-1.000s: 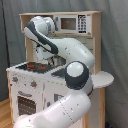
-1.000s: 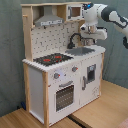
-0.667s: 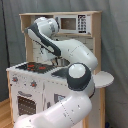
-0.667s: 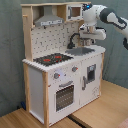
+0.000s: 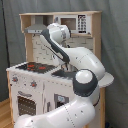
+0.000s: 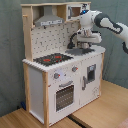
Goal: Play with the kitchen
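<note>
Hovering over the sink (image 6: 81, 50) end of the kitchen (image 6: 60, 75), my pincer (image 6: 83, 44) hangs just above the counter in the second exterior view. Whether its tips are spread or pressed together, I cannot tell; nothing is seen pinched in it. In the first exterior view the pincer itself is partly hidden behind my own white arm (image 5: 75, 55), which bends down from a high elbow toward the basin.

Just beside the pincer stands the black faucet (image 6: 73, 40), curving up from the counter at the basin's back edge. Below the pincer, on the front of the kitchen, is a small white cupboard door (image 6: 90, 75) with a dark panel.

Further along the counter, away from the pincer, lies the hob (image 6: 52, 59), black with red rings. In the first exterior view the hob (image 5: 36, 66) shows on the counter's other end from my arm. Under it sit grey knobs (image 6: 56, 76) and then the oven door (image 6: 64, 95) with its dark window.

Behind the pincer rises the white pegboard (image 6: 50, 37) back wall. Above the hob hangs the grey hood (image 6: 49, 20). Above the pincer, a top shelf holds a small white microwave (image 5: 80, 23).

Farthest off, the kitchen stands on a wooden floor (image 6: 100, 112) before a grey curtain (image 6: 11, 45).
</note>
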### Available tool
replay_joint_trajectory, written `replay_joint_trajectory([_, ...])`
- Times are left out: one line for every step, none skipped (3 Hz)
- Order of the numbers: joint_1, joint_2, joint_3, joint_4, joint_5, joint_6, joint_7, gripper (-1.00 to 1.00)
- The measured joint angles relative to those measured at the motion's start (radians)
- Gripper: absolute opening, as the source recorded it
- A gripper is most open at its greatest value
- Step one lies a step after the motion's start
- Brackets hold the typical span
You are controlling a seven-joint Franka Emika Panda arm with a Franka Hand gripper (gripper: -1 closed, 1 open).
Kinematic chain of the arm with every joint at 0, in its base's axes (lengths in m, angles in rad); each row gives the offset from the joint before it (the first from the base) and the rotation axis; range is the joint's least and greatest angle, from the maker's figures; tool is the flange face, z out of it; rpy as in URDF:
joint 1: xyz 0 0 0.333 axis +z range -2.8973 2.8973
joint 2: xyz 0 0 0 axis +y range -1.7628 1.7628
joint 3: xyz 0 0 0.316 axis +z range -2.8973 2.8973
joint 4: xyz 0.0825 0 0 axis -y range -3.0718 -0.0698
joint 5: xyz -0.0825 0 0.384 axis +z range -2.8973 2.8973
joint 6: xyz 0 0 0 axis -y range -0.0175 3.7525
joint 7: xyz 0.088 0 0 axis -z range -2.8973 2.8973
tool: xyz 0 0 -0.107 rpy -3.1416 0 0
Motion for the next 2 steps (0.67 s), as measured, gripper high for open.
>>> replay_joint_trajectory([-0.053,0.006,-0.083,0.016,-0.017,0.027,-0.023,-1.00])
replay_joint_trajectory([-0.073,0.014,-0.113,0.013,-0.021,0.051,-0.024,-1.00])
